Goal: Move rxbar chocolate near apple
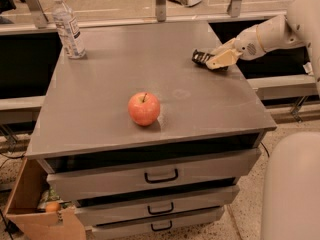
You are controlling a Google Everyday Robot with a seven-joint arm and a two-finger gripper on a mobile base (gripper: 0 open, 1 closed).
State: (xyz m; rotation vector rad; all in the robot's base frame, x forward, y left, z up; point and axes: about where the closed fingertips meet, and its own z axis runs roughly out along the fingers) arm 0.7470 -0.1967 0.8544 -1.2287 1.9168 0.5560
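The apple (144, 109), red-pink with a short dark stem, sits upright near the middle front of the grey cabinet top (115, 84). The rxbar chocolate (200, 57), a flat black bar, lies near the right back edge of the top, far from the apple. My gripper (218, 60), pale and reaching in from the right on a white arm, is down at the bar and grips its middle. The bar's left end and a bit of its right end show.
A clear plastic water bottle (67, 26) stands at the back left corner. Below the top are three drawers with black handles (161, 176). A cardboard box (35, 209) sits on the floor at the lower left. A white robot body (292, 189) fills the lower right.
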